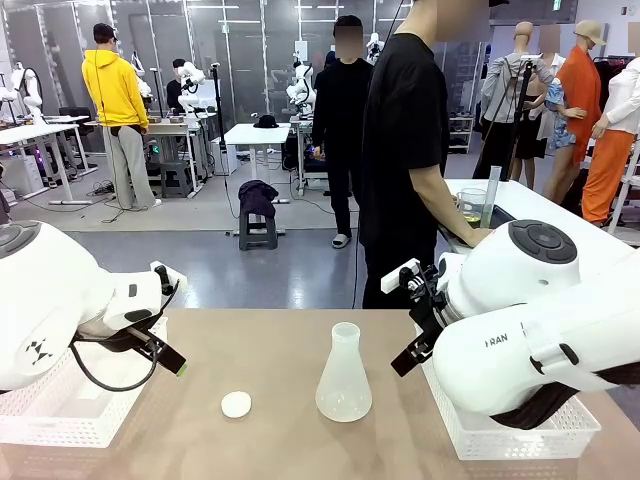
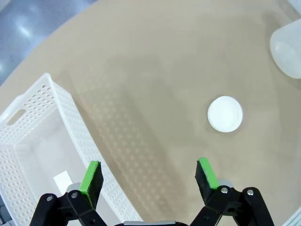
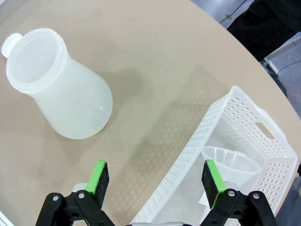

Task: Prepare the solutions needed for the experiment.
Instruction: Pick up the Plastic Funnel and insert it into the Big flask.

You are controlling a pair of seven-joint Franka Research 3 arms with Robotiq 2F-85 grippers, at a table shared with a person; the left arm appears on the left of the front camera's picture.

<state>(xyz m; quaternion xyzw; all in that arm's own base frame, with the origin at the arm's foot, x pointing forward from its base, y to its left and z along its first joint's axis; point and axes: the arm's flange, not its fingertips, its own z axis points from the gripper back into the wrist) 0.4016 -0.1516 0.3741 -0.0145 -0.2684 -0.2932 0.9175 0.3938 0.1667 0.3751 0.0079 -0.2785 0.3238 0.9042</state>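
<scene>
Solution [image 1: 471, 211], pale yellow, sits low in a clear beaker [image 1: 472, 203] on the far table [image 1: 560, 215]. It is just beside a tall cylinder [image 1: 490, 196] and the person's hand [image 1: 487, 238]. It is well apart from both arms.

On the near table [image 1: 280, 340] a translucent flask [image 1: 343, 375] stands upright at the middle. The right wrist view looks down into its open mouth, and no liquid can be made out inside. A white disc [image 1: 236, 404] lies flat near the flask, toward the left arm.

A white perforated basket stands at each side. The left wrist view looks into the left basket [image 2: 70, 122], where a small white square lies on the floor; what it is cannot be told. The right wrist view looks into the right basket [image 3: 244, 117], where a clear funnel [image 3: 230, 162] rests. From the front the arm hides that basket's inside.

The left gripper [image 2: 149, 172] hangs over bare tabletop between the basket and the disc, jaws wide apart and holding nothing. The right gripper [image 3: 155, 178] hangs between the flask and its basket, jaws likewise spread and empty.

The right arm's casing reads "RAN" in the front view, the rest turned out of sight.
</scene>
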